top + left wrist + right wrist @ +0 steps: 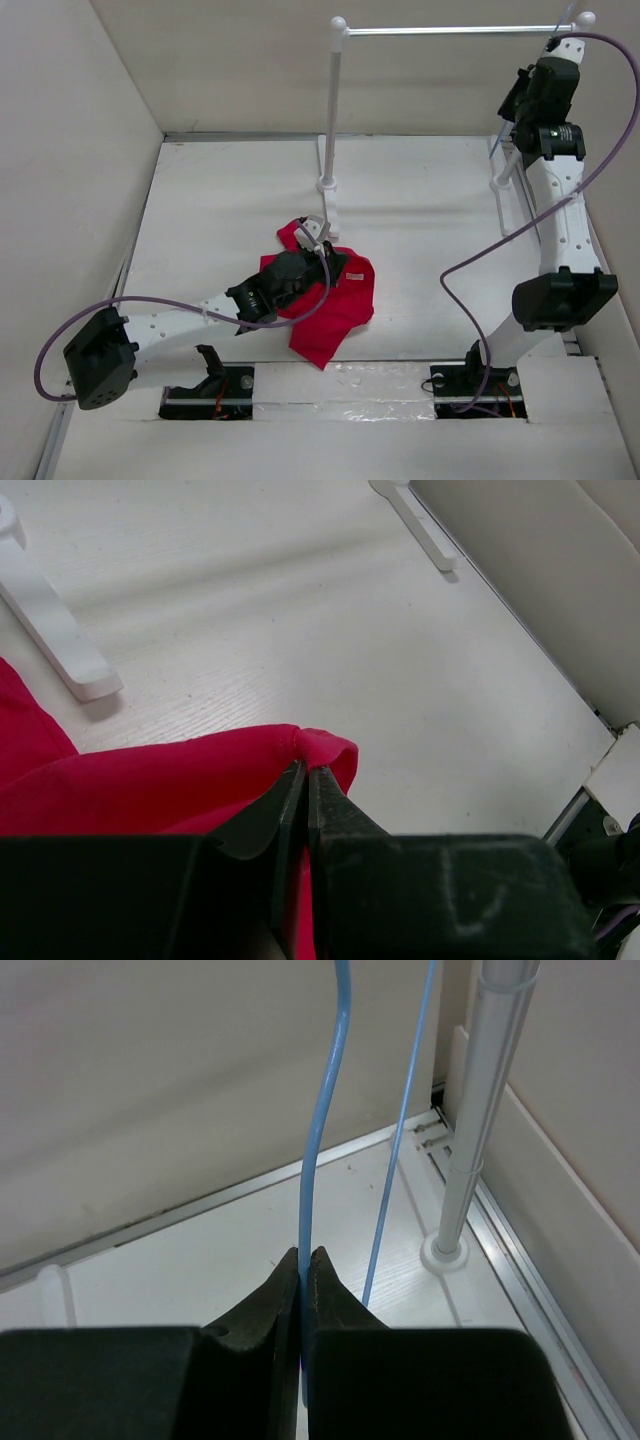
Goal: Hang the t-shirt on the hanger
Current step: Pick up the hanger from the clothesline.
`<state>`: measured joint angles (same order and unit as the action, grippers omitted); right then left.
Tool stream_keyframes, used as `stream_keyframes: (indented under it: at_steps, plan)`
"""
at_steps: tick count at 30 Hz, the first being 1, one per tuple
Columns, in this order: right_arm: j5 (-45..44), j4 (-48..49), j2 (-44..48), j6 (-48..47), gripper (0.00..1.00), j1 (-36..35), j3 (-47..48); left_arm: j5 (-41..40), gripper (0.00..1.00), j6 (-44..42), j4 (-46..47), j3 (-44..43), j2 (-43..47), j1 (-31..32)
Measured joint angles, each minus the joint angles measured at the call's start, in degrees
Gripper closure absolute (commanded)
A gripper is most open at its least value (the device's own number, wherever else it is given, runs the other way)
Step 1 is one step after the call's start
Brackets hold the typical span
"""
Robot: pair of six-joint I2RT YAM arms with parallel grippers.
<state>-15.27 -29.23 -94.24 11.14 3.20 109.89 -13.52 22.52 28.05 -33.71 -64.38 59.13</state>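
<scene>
The red t-shirt [340, 300] lies crumpled on the white table in front of the rail stand. My left gripper [315, 242] holds up its far edge. In the left wrist view the jaws [306, 768] are shut on a raised fold of the t-shirt [150, 780]. My right gripper [512, 120] is raised at the back right under the rail. In the right wrist view it [305, 1256] is shut on one thin blue wire of the hanger [322, 1130]; a second wire runs beside it. Part of the hanger [497, 146] shows below the gripper.
The white rail stand has a left post [332, 110], a top bar [450, 30] and feet on the table [50, 630]. Its right post [470, 1130] stands close to my right gripper. Walls enclose the table on the left, back and right.
</scene>
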Motion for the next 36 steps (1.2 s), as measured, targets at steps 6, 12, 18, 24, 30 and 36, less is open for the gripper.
stream_keyframes:
  at_steps: [6, 12, 18, 24, 30, 36]
  plan:
    - [7.34, 2.12, 4.87, -0.15, 1.0, 0.98, -2.54, 0.04, 1.0, 0.0, 0.0, 0.0, 0.0, 0.0]
    - [15.5, 4.39, 10.12, 0.7, 1.0, 1.6, -11.28, 0.04, 1.0, 0.0, 0.02, 0.0, 0.22, 0.0]
    - [20.5, 6.49, 12.94, 0.63, 1.0, 0.11, -17.73, 0.0, 1.0, 0.0, 0.04, 0.0, 0.72, 0.0]
    - [23.08, 7.52, 14.75, 0.33, 1.0, -1.07, -19.17, -0.2, 1.0, -0.09, 0.02, 0.0, 0.79, 0.0]
    - [25.05, 12.39, 21.77, 1.29, 1.0, -4.59, -30.75, -2.14, 1.0, -0.68, -0.02, 0.37, 2.36, 0.0]
    - [30.42, 14.29, 31.1, 3.52, 1.0, -14.14, -49.33, -4.2, 1.0, -1.29, 0.02, 0.39, 3.15, -0.81]
